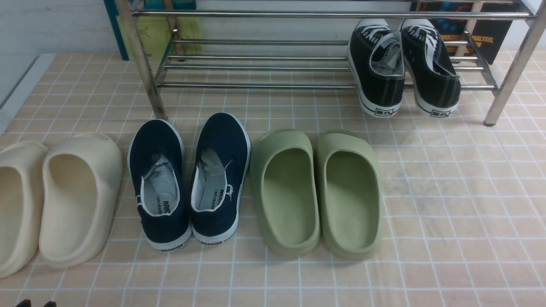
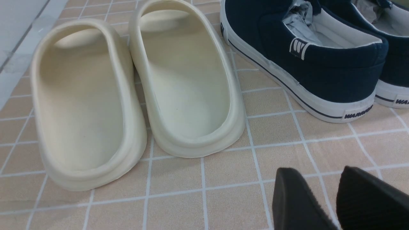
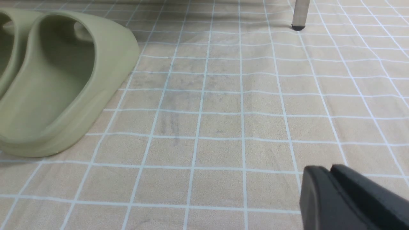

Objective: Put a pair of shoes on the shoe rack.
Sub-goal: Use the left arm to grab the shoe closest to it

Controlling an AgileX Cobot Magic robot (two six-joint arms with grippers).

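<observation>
Two navy slip-on shoes with white WARRIOR soles stand side by side on the tiled floor, the left one (image 1: 160, 179) and the right one (image 1: 219, 170), toes toward the chrome shoe rack (image 1: 256, 68) behind them. The left wrist view shows the nearer navy shoe (image 2: 303, 60) from the heel side. My left gripper (image 2: 319, 179) is open and empty, low over the floor, short of that heel; its tips just show in the front view (image 1: 36, 303). My right gripper (image 3: 329, 172) is shut and empty over bare tiles, right of the green slides.
Black lace-up sneakers (image 1: 401, 68) sit on the rack's right end. Cream slides (image 1: 55, 196) lie left of the navy shoes, also in the left wrist view (image 2: 134, 89). Olive-green slides (image 1: 315, 192) lie right of them. A rack leg (image 3: 300, 14) stands ahead of the right gripper.
</observation>
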